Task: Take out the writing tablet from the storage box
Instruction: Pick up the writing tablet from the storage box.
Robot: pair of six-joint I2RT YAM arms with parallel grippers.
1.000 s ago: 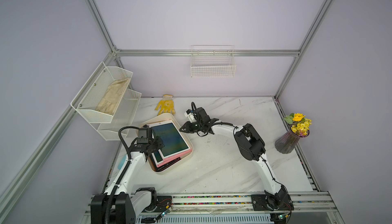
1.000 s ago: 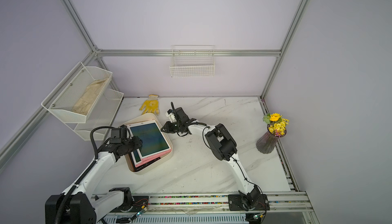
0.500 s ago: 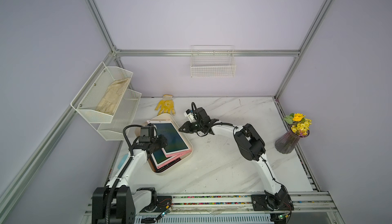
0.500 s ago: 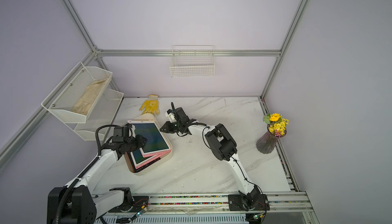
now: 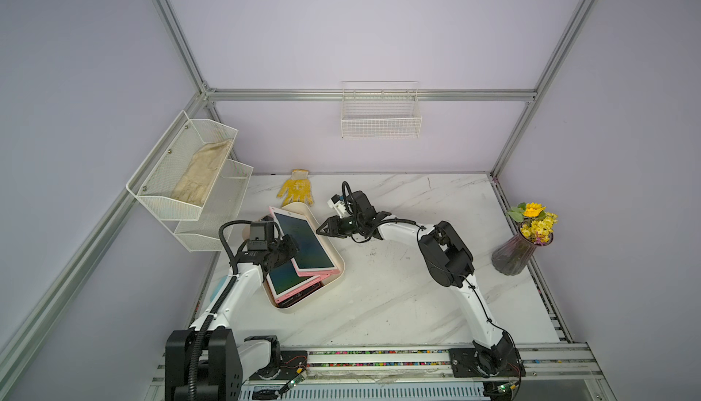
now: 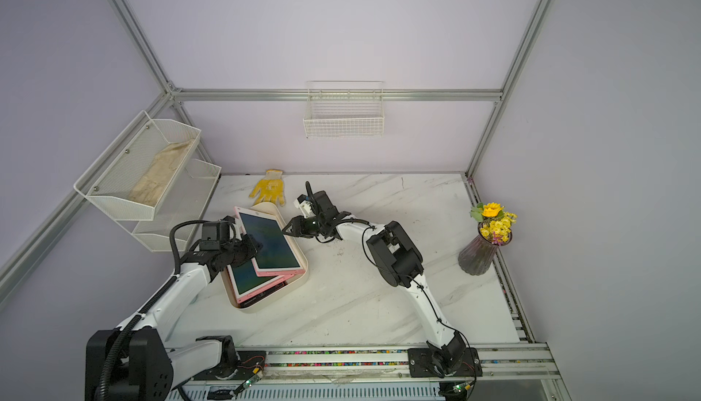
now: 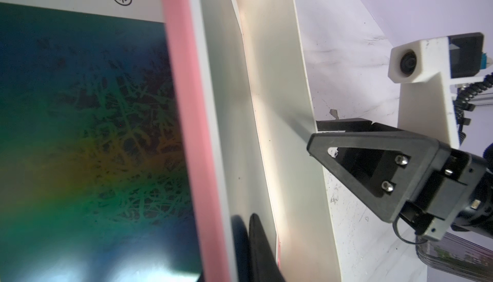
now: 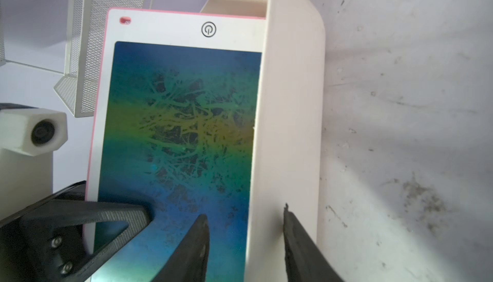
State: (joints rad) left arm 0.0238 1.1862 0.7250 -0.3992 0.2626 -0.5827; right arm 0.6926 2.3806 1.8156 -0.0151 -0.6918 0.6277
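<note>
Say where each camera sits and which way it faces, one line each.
Both top views: high above the robot's base, looking down on the table; left gripper on the top writing tablet, right gripper at the storage box.
Left wrist: on the left arm, looking past the tablet at the right gripper; one own finger shows.
Right wrist: on the right arm, facing the left gripper; own fingers straddle the box wall.
All share tablet and box.
</note>
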